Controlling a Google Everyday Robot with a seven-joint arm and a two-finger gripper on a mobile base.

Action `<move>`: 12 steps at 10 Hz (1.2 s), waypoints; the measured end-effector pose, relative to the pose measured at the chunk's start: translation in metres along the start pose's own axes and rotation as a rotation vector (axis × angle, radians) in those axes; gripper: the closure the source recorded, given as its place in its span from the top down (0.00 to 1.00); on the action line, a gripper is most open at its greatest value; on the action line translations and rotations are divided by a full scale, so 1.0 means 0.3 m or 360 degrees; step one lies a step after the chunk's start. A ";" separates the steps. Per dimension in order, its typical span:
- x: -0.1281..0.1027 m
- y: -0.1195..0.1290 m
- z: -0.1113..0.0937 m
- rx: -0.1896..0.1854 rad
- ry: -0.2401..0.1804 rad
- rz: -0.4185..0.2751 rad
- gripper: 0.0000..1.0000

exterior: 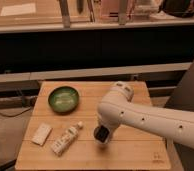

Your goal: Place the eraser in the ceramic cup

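Observation:
My gripper (101,135) hangs from the white arm (140,117) and points down, well above the middle of the wooden table (135,155). Its tip is a dark shape, and I cannot tell whether anything is in it. The black eraser does not show as a separate thing anywhere on the table. The white ceramic cup is not in view; the arm covers much of the table's right half and may hide it.
A green bowl (63,98) stands at the back left. A pale flat block (41,134) lies at the front left. A whitish tube-like item (66,139) lies just left of the gripper. A dark shelf unit stands behind the table.

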 end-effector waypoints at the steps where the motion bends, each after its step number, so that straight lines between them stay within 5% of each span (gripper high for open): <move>1: 0.000 0.002 0.007 0.0005 0.0040 -0.0017 0.00; 5: -0.003 -0.019 0.028 0.0022 0.0209 -0.0112 0.00; 8: 0.003 -0.025 0.037 0.0022 0.0263 -0.0150 0.02; 12: -0.006 -0.019 0.043 0.0015 0.0310 -0.0205 0.40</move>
